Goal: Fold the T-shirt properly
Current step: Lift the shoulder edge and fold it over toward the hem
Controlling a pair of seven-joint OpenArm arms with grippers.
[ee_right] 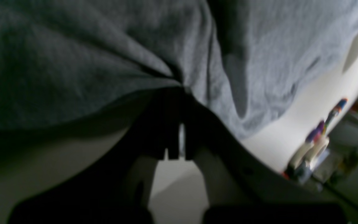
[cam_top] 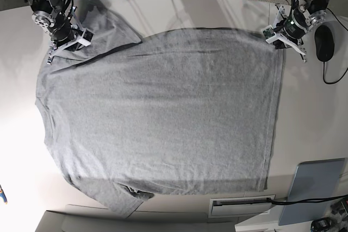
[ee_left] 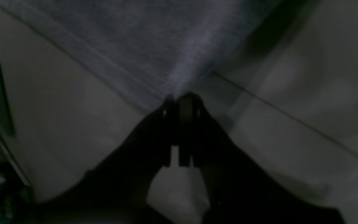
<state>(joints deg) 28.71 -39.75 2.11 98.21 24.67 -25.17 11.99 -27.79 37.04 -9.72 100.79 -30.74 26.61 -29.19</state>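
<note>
The heather-grey T-shirt [cam_top: 163, 112] lies spread flat on the white table [cam_top: 315, 112], plain side up, with the neck [cam_top: 39, 104] at the left and the hem [cam_top: 276, 112] at the right. My left gripper [cam_top: 269, 34] is at the far right corner of the hem. In the left wrist view it [ee_left: 180, 97] is shut on that corner of grey cloth [ee_left: 129, 46]. My right gripper [cam_top: 81, 41] is at the far left by the upper sleeve [cam_top: 109, 23]. In the right wrist view it [ee_right: 179, 91] is shut on a bunched fold of the shirt [ee_right: 73, 62].
A black mouse [cam_top: 324, 42] with its cable lies at the right edge. A grey-blue pad [cam_top: 315, 189] and a white slotted plate [cam_top: 242, 206] sit at the near right. Cables run along the far edge. Coloured markers [ee_right: 318, 137] stand beyond the table edge.
</note>
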